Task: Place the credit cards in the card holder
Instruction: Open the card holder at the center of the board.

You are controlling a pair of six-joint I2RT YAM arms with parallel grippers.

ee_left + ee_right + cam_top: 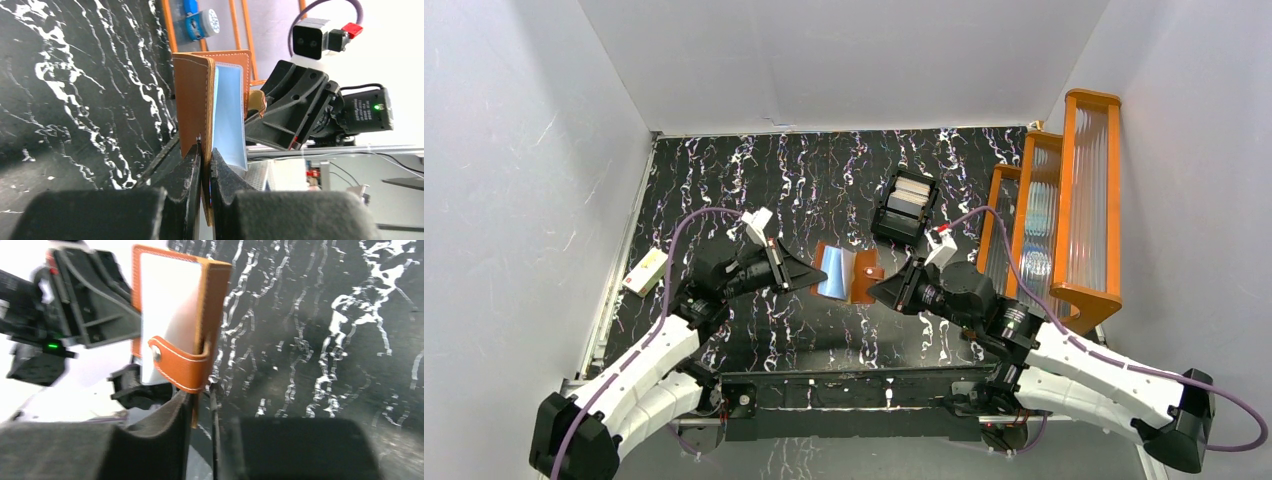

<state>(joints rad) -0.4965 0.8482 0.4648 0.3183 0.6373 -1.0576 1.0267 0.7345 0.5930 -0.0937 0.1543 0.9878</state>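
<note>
The card holder (860,281), reddish-brown leather, hangs open between both grippers above the table's middle. Its inside shows a shiny bluish pocket (227,110). My left gripper (809,272) is shut on the holder's left flap (192,95), the leather edge pinched between the fingertips of that gripper (205,150). My right gripper (879,288) is at the right flap (215,315), which carries a snap strap (175,362). In the right wrist view the jaws of this gripper (202,400) stand slightly apart, with the leather edge against one finger and a gap to the other. White credit cards (910,192) stand in a black tray.
The black compartmented tray (890,218) sits just behind the holder. An orange rack with ribbed clear panels (1064,200) lines the right wall. A cream box with a green mark (645,270) lies at the table's left edge. White walls enclose the table.
</note>
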